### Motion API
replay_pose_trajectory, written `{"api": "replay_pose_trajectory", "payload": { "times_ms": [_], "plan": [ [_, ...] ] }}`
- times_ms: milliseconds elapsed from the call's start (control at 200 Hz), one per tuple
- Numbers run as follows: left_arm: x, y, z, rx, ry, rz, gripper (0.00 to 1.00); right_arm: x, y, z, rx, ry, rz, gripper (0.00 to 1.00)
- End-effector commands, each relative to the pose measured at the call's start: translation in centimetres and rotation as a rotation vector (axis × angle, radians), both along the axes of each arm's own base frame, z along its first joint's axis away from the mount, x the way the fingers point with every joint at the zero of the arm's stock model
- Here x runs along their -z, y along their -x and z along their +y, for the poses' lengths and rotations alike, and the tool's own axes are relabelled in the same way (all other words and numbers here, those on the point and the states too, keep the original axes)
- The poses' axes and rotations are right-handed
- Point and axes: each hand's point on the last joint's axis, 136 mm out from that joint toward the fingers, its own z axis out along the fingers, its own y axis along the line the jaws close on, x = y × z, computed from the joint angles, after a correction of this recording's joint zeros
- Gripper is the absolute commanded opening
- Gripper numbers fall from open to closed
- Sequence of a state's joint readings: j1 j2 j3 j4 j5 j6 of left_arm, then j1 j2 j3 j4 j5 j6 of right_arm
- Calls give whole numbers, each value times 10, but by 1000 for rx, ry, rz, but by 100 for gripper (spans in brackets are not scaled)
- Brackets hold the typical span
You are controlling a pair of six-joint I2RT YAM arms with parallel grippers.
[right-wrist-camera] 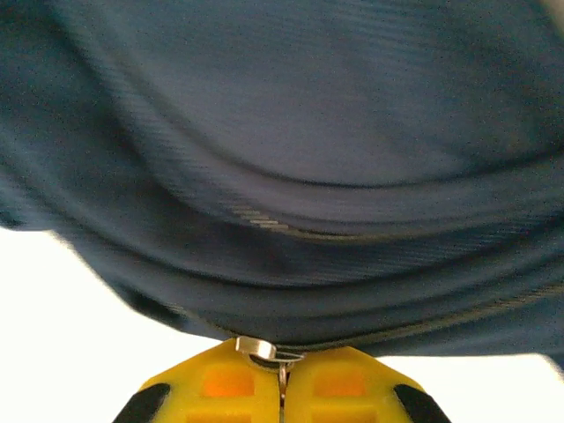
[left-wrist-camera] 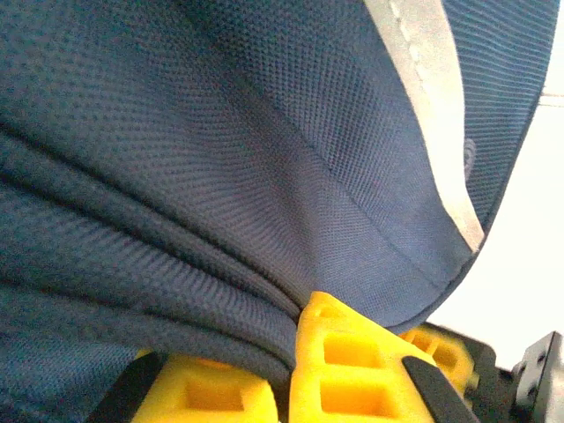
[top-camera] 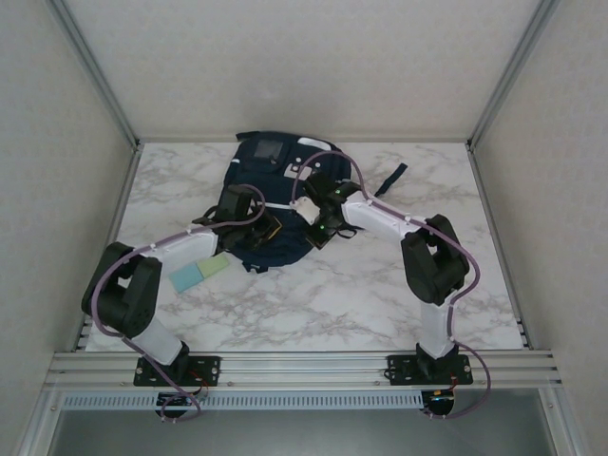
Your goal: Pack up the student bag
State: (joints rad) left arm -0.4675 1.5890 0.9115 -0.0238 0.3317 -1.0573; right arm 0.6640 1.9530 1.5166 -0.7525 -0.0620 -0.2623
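Navy fabric at left of student bag [top-camera: 271, 204] pinched by left gripper [left-wrist-camera: 291, 352] as anchor; right gripper [right-wrist-camera: 282, 363] clamps zipper pull [right-wrist-camera: 257, 349], probably to unzip.

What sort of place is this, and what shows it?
Probably a robot test booth: a left arm and right arm bolted to a metal rail, a marbled table walled by plain panels, a backpack on it.

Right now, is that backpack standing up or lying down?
Lying down. From above, the backpack is spread flat on the marble table, its front with the grey patch facing up.
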Motion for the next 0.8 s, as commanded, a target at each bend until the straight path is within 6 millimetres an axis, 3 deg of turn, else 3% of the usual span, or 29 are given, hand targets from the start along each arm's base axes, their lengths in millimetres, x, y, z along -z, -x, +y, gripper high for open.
{"api": "replay_pose_trajectory", "payload": {
  "times_ms": [0, 80, 250, 405, 526, 661, 796],
  "plan": [
    [-2, 12, 29, 23, -148, -46, 0, 5, -30, -96, 93, 311, -31, 0],
    [-4, 18, 32, 37, -162, -46, 0, -6, -59, -110, 106, 350, -135, 0],
    [-6, 25, 29, 76, -155, -46, 0, -25, -126, -118, 197, 354, -313, 0],
    [-6, 25, 28, 95, -162, -47, 0, -38, -170, -122, 377, 364, -407, 0],
    [-7, 25, 27, 105, -165, -53, 0, -44, -180, -118, 509, 283, -446, 0],
    [-7, 25, 26, 125, -173, -56, 0, -47, -177, -114, 589, 178, -479, 0],
    [-10, 24, 24, 160, -181, -68, 0, -50, -178, -124, 651, 170, -529, 0]
  ]
}}
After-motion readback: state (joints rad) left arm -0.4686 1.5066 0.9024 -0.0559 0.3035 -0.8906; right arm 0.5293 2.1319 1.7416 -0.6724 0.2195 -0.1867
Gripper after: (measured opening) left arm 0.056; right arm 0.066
